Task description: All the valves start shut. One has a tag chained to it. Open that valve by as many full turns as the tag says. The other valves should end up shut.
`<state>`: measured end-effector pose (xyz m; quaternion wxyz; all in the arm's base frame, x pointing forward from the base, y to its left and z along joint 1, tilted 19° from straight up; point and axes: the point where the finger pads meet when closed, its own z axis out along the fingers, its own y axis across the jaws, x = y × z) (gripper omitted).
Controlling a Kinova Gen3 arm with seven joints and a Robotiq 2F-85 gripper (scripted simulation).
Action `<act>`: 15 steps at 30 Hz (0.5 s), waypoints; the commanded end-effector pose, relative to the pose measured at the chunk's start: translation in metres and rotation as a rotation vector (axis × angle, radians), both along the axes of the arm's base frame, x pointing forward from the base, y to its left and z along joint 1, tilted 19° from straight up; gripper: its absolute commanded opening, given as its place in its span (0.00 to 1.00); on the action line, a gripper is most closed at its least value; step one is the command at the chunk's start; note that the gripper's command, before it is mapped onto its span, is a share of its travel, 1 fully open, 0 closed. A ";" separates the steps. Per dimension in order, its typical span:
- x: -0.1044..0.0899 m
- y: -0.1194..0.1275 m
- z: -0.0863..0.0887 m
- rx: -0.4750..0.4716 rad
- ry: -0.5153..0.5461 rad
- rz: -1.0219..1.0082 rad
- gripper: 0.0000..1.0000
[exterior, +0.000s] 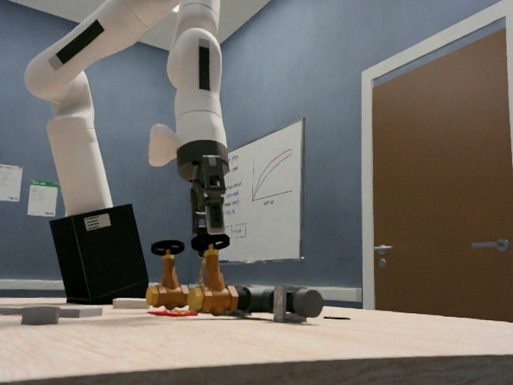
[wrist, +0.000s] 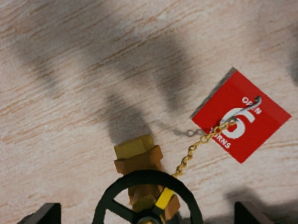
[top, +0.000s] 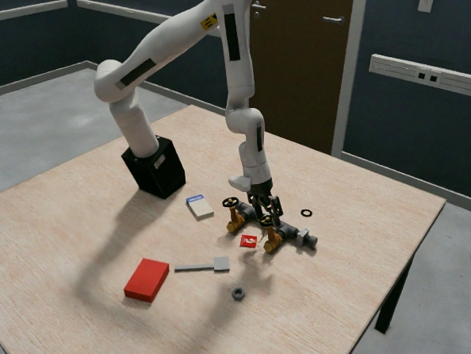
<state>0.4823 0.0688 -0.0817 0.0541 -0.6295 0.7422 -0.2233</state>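
Note:
Two brass valves with black handwheels stand on a grey pipe [top: 295,232]. The right valve [top: 271,238] has a red tag [top: 248,240] chained to it; in the wrist view the tag [wrist: 241,116] reads "OPEN 6 TURNS". Its handwheel [wrist: 146,197] carries a yellow mark. The left valve [top: 235,216] has no tag. My gripper [top: 266,212] is open, just above the tagged valve's handwheel [exterior: 210,242], with the fingers wide on either side and not touching it.
A red block [top: 147,278], a grey T-shaped tool [top: 204,266], a grey nut [top: 238,291], a white card box [top: 200,205] and a black ring [top: 304,215] lie on the table. The arm's black base [top: 154,167] stands at the back left.

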 end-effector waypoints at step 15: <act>0.001 0.001 0.001 0.300 -0.219 -0.743 1.00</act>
